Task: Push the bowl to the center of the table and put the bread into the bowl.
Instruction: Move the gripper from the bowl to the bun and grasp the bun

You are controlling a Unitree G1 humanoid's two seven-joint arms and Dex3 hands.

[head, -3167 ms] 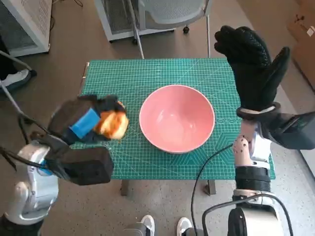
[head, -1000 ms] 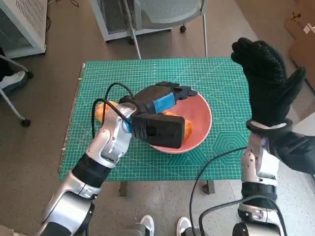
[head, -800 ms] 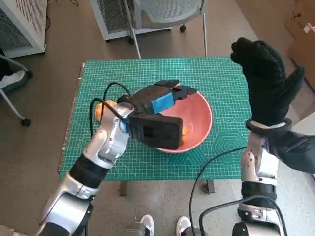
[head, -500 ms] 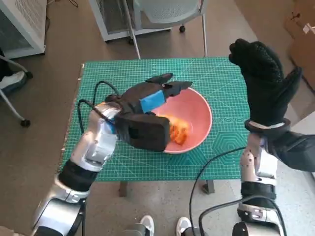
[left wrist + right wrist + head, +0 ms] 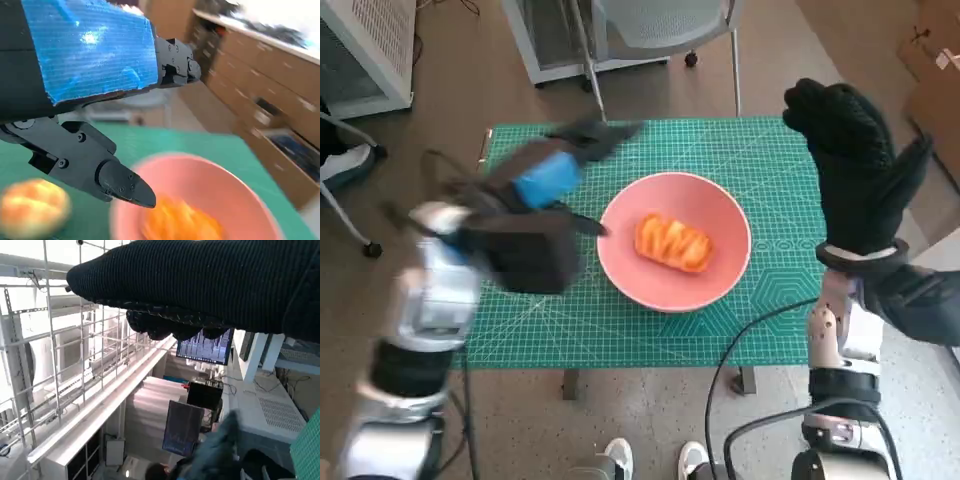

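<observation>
No writing can be read. The bread (image 5: 672, 242) lies in the pink bowl (image 5: 720, 280), its long axis running from far-left to near-right, mid-surface on the green cutting mat (image 5: 760, 160). The left hand (image 5: 542, 170) is released, fingers apart, beside the bowl. The right hand (image 5: 855, 165) hangs raised, spread, holding nothing. A chair (image 5: 660, 25) stands beyond.

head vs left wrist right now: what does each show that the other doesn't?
Only the head view shows the right hand, raised open beside the table, plus the whole green mat. Only the left wrist view shows a second bread roll lying on the mat outside the bowl, and blurred wooden cabinets behind. Both show the pink bowl with the bread inside it, and the left hand, open and holding nothing.
</observation>
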